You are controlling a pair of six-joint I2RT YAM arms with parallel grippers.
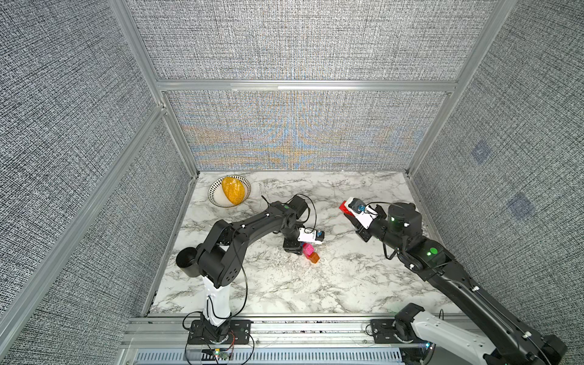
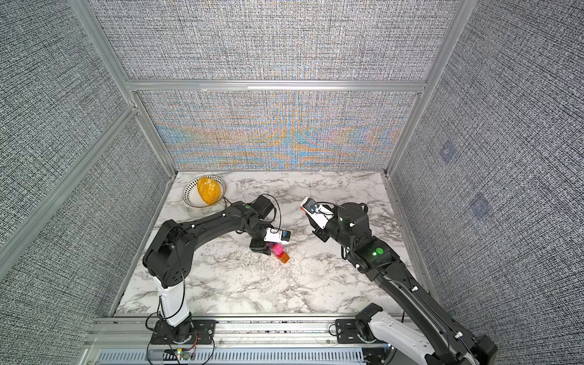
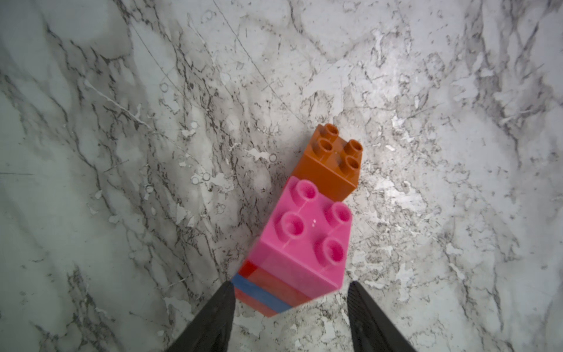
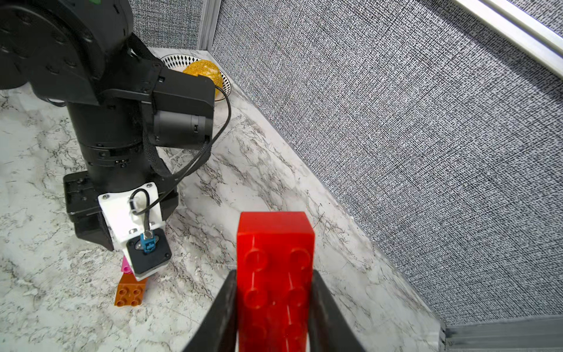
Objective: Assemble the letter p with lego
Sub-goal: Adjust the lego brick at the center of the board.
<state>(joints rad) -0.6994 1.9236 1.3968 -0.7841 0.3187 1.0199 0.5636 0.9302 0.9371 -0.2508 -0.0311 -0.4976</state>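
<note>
Your left pincer (image 3: 289, 285) stood released, its jaws spread to either side of the brick cluster (image 1: 309, 251). One fingertip (image 3: 219, 304) sat right against the stack's lower layers, though you could not tell whether it pressed on them. The other stood clear of the pink brick (image 3: 304, 231), with a strip of table showing between. That cluster rested on the marble table (image 3: 122, 152) near its middle in both top views, directly under your left wrist. The pink brick was on top, studs toward the wrist camera, above a thin blue brick (image 3: 259, 292) and red pieces (image 3: 248, 268). An orange brick (image 3: 335, 164) sat lower, touching the pink one on the side away from the fingers. Your right pincer (image 4: 274, 272) was clenched on a long red brick (image 4: 275, 243), squeezing its two long sides, with the brick's end reaching out past the fingertips. It held that brick raised above the table, well apart from the cluster, toward the right side. In the far left corner a patterned bowl (image 1: 215, 199) held a glittery orange-yellow oval object (image 1: 233, 189).
</note>
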